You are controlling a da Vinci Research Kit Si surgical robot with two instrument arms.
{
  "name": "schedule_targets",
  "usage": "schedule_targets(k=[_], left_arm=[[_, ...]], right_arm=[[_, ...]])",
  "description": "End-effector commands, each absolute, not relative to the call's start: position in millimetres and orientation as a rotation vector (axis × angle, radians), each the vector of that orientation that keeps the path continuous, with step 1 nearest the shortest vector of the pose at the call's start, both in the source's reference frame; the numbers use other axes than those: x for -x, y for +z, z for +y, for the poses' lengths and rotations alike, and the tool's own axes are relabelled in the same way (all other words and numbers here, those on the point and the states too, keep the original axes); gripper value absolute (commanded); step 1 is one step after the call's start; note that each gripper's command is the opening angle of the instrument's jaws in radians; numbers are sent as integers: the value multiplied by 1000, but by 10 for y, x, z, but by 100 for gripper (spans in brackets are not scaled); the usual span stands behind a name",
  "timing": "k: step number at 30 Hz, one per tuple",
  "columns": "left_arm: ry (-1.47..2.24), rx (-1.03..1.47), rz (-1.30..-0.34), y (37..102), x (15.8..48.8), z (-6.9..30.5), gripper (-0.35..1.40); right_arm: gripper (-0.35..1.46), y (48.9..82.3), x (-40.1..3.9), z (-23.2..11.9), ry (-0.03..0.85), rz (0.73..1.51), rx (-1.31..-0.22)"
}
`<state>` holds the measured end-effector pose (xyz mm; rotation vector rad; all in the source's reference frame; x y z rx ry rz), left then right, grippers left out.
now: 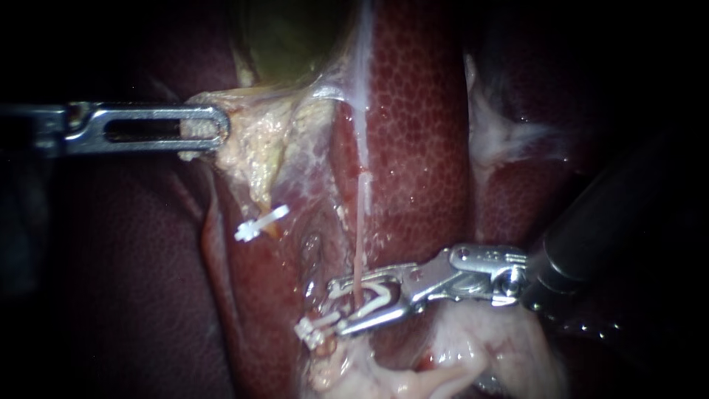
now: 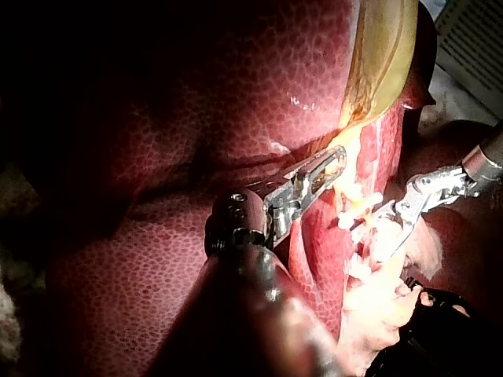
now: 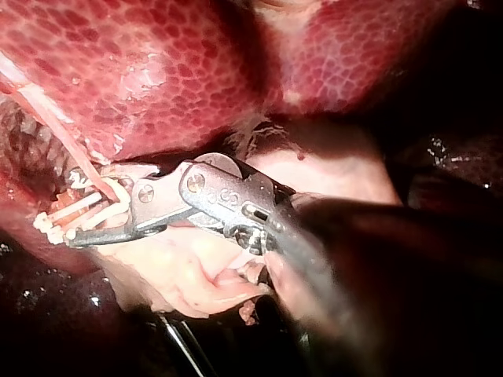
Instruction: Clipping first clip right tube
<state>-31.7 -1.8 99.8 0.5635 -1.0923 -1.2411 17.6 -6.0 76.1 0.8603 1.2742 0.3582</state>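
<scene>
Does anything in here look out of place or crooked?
One white clip sits tilted at the tip of the pale tissue, away from the right instrument, which holds a second clip around the thin tube. Nothing looks torn or spilled.

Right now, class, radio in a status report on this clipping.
Left instrument gripping pale tissue. Right instrument holds open clip astride right tube. Nothing seen blocking.
</scene>
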Motion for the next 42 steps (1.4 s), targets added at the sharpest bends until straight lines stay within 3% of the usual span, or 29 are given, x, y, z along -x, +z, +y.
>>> schedule_targets(k=[1,13,15,18,24,42], left_arm=[[-1241,-563,-1092,998,317,-18,-35],[-1241,-563,-1092,998,317,-19,-35],[-1241,-563,-1092,999,317,-19,-35],[-1241,-563,-1092,999,317,-19,-35],[-1241,-563,-1092,999,317,-19,-35],[-1241,-563,-1092,999,317,-19,-35]], right_arm=[[37,762,-177,-61,357,1274,-861],[21,767,-177,-62,360,1272,-863],[11,767,-176,-62,355,1272,-868],[-35,766,-174,-62,373,1258,-923],[-35,764,-173,-61,376,1212,-940],[-35,767,-172,-64,372,1209,-938]])
